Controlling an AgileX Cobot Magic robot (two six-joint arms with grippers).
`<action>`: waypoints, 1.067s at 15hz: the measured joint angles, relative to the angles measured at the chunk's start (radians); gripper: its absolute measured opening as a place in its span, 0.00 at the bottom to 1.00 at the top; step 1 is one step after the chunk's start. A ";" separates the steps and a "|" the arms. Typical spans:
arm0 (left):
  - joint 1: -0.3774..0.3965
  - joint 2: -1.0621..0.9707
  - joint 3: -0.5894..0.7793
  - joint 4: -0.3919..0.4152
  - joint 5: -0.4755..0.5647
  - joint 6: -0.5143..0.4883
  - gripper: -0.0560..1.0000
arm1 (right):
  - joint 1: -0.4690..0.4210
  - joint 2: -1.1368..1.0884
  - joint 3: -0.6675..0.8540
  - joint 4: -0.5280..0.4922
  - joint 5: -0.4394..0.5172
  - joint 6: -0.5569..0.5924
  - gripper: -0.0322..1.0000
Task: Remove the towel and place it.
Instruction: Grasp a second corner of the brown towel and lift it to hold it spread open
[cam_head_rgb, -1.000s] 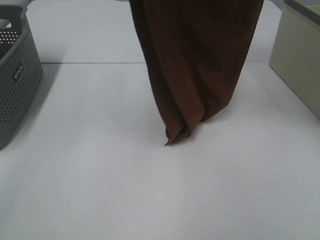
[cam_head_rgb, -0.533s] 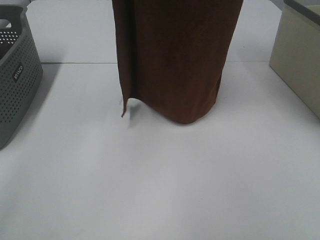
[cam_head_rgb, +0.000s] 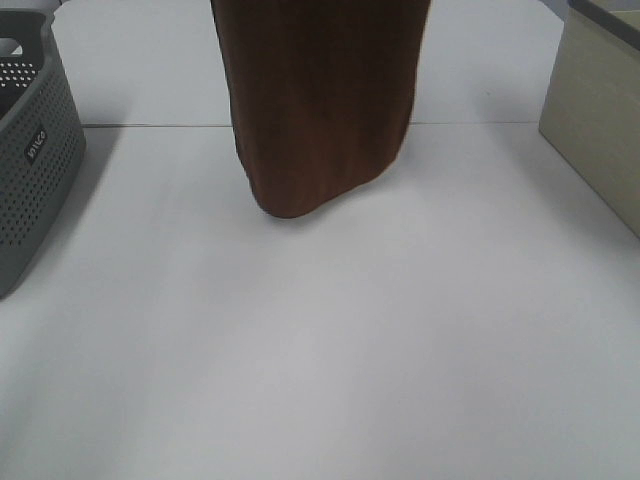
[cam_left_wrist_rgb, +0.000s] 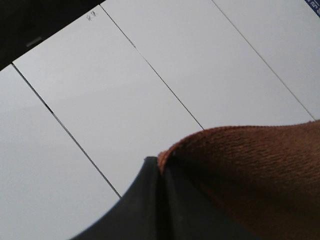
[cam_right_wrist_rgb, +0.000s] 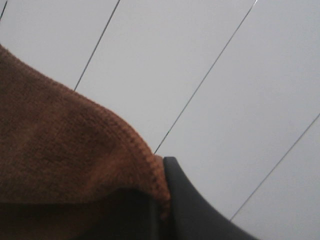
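Lifted higher than half a second ago, the towel (cam_head_rgb: 320, 100) now ends in one rounded fold. The loose corner that dangled at its left side no longer shows, and the lower end sits farther up and to the left in the high view.

You see a dark brown, plush cloth hanging as a tall column from beyond the top edge of that view, with faint vertical creases. It hangs over the far part of the white table (cam_head_rgb: 320, 360). It is between the grey perforated basket (cam_head_rgb: 35, 160) at the left edge and the beige box (cam_head_rgb: 600, 130) at the right, well apart from both. Whether its lowest fold brushes the table cannot be told.

Your left gripper (cam_left_wrist_rgb: 161, 167) has its dark jaws pressed together with no gap, and the towel's hemmed edge is pinched in the seam between them. Your right gripper (cam_right_wrist_rgb: 162, 202) is clamped the same way, with the stitched edge running down into its closed jaws. Up close the pile looks orange-brown and ribbed.
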 joint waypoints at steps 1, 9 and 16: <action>0.007 0.014 0.000 -0.001 -0.039 -0.004 0.05 | -0.014 0.017 0.000 -0.001 -0.047 0.033 0.04; 0.099 0.178 -0.017 -0.115 -0.339 -0.009 0.05 | -0.092 0.204 -0.206 0.078 -0.164 0.142 0.04; 0.149 0.547 -0.582 -0.140 -0.280 -0.072 0.05 | -0.140 0.369 -0.346 0.152 -0.284 0.155 0.04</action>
